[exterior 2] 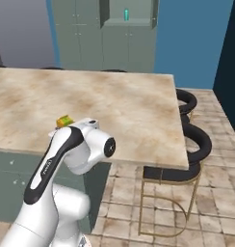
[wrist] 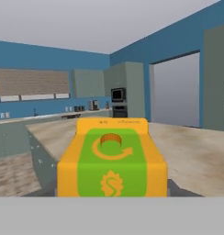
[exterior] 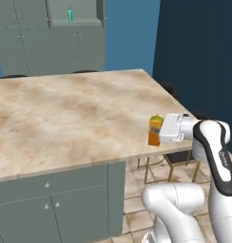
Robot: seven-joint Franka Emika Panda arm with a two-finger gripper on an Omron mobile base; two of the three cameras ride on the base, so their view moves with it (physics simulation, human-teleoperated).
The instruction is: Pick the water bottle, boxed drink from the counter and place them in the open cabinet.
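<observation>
My own hand covers one side of the boxed drink (exterior: 155, 129) in the left base view, and my forearm hides all but its top in the right base view. The water bottle (exterior 2: 126, 15) is too small to make out its cap.

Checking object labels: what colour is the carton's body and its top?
The carton is orange with a yellow-green top; clearest in the hand view.

A rendered home kitchen: a marbled stone bench (exterior: 65, 118) with grey-green drawer fronts, tall cupboards (exterior 2: 90, 34) at twelve o'clock, a built-in oven (wrist: 118, 103), bar stools (exterior 2: 194, 140) and a tiled floor (exterior 2: 196, 202).
</observation>
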